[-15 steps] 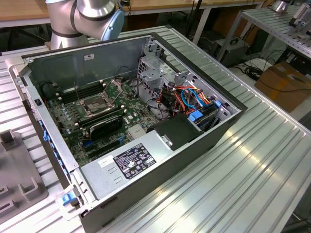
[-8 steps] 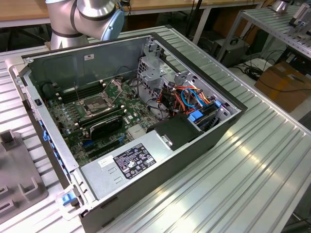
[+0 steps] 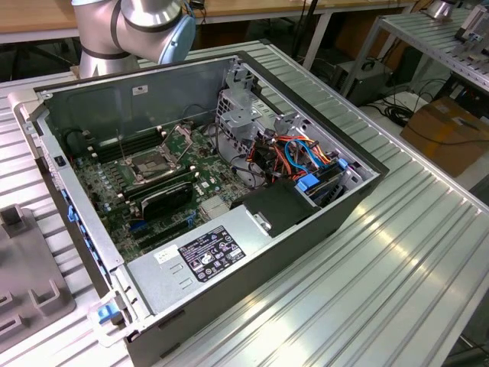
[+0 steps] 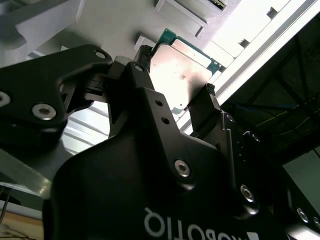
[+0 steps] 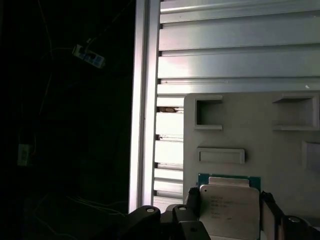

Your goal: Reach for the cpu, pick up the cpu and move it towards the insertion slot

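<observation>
In both wrist views the cpu [image 4: 186, 67] [image 5: 228, 212], a thin square chip with a pale metal face and green edge, sits between my black fingers. One finger [image 4: 141, 62] presses one side and the other finger [image 4: 212, 102] the opposite side, so my gripper [image 4: 177, 72] [image 5: 229, 199] is shut on it. The chip is right over a grey holder plate [image 5: 250, 135]; I cannot tell whether it is lifted. The insertion slot [image 3: 155, 164], a shiny framed socket with a dark centre, lies on the motherboard inside the open case. My arm [image 3: 137, 27] rises past the case's far wall.
The open computer case [image 3: 321, 222] lies on a ribbed metal table [image 3: 367, 290]. Inside are a grey power supply [image 3: 206, 256], a black ribbed block [image 3: 164, 197], a drive cage [image 3: 241, 115] and coloured cables [image 3: 306, 160]. A grey fixture [image 3: 23, 283] is at the exterior view's left.
</observation>
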Available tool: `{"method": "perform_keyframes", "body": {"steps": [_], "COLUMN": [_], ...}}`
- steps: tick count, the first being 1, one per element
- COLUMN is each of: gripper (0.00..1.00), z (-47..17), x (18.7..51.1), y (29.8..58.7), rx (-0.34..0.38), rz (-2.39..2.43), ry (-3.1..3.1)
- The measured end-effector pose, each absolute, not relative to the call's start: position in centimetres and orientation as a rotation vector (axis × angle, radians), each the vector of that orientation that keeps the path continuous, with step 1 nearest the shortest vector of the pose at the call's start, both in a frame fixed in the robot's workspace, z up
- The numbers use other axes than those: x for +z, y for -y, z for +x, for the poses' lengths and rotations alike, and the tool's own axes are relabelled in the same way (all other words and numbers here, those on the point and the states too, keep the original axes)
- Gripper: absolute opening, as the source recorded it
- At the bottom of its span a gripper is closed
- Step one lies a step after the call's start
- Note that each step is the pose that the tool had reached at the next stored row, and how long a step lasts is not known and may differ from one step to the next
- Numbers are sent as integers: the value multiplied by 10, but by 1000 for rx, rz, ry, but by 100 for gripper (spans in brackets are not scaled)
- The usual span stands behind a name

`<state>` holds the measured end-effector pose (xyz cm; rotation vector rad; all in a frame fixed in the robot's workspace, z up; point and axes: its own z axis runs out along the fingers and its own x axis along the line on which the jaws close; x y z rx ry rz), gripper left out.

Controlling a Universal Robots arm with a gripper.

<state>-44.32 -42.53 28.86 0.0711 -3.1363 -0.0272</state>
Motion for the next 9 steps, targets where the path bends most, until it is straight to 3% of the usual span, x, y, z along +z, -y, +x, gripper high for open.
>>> {"method": "perform_keyframes", "body": {"steps": [9], "gripper": [55], "z": [-443], "x": [297], "y": [425], "rx": [-27], "rz": [71], "ry": [3136]}}
